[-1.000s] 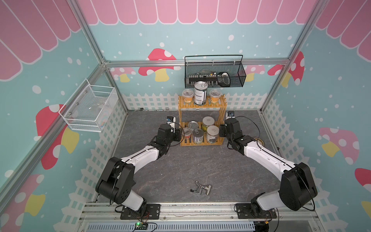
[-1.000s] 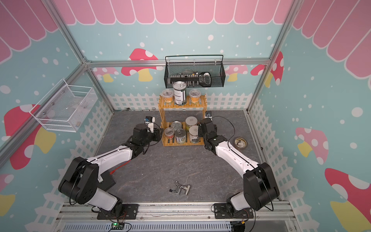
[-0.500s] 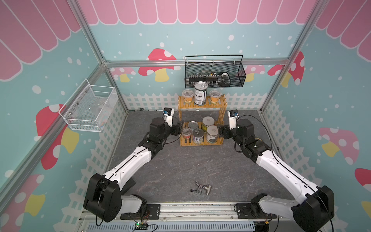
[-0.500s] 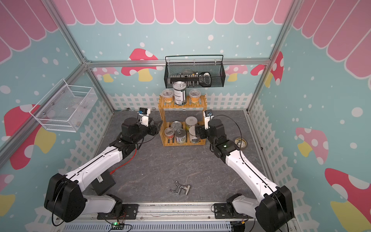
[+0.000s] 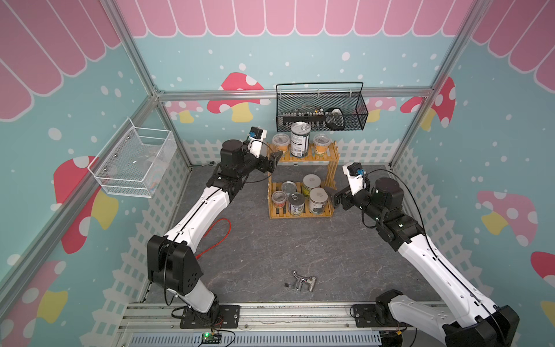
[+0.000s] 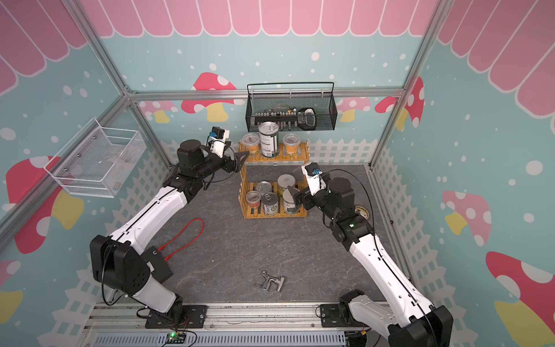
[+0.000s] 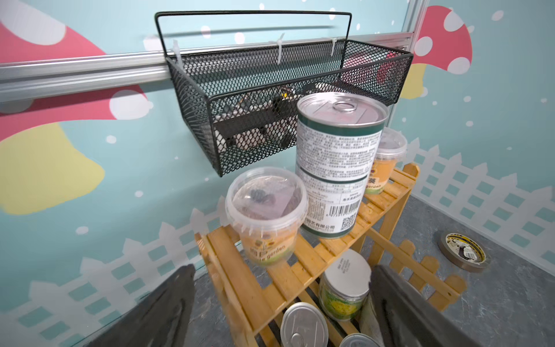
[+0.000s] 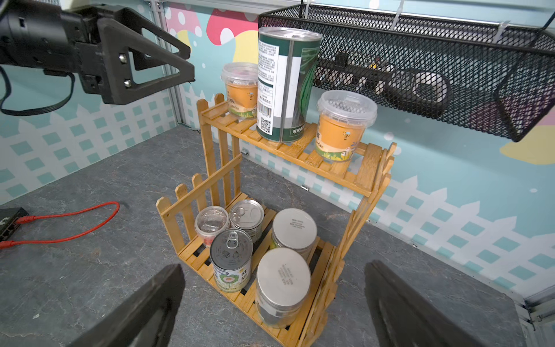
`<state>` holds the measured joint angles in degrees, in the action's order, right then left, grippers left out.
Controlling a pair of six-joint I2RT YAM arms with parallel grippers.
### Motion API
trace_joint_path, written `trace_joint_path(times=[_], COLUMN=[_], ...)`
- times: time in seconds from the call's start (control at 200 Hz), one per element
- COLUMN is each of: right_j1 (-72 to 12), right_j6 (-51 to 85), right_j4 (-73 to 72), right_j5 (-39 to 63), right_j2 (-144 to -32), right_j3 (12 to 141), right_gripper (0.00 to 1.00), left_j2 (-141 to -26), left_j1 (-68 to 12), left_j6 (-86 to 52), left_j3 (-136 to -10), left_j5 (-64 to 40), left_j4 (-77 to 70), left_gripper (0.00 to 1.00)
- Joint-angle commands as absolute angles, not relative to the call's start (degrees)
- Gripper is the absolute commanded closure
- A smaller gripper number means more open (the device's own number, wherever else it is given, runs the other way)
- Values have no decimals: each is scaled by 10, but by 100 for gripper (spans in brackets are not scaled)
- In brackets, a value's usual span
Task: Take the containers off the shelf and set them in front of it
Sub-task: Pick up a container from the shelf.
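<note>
Two-tier wooden shelf on the grey surface, its long axis running left to right in both top views. All eight containers stand upright on it, lids up: a tall can between two cups on the upper tier, five on the lower. The left hand, fingers apart and empty, is near the upper tier's left end. The right hand, fingers apart and empty, is at about the upper tier's height, off the shelf's front right.

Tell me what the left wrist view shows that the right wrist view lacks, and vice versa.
Left wrist only: the tape roll on the floor beside the wooden shelf. Right wrist only: the red cable and the lower tier's clear cup. Both: the shelf, the tall can between two orange-filled cups on top, and the black mesh basket.
</note>
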<state>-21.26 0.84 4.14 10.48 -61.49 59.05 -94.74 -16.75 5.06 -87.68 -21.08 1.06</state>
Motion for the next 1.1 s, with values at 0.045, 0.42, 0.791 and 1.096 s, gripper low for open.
trace_joint_path(times=[0.045, 0.42, 0.791, 1.096], right_j1=[-182, -109, -95, -95], right_j6=[-12, 12, 22, 24], right_j4=[20, -16, -38, -45], right_j5=[175, 274, 290, 299], right_j2=[-632, -692, -722, -731], right_j3=[635, 682, 700, 700], right_gripper=[1, 1, 1, 1], left_j2=[-1004, -1108, -1153, -1150], left_j1=[-166, -163, -158, -153], left_j6=[74, 71, 68, 72], left_j3=[-956, -1083, -1133, -1137], left_j5=[-245, -242, -260, -272], left_j4=[66, 107, 119, 118], left_gripper=[6, 6, 19, 42])
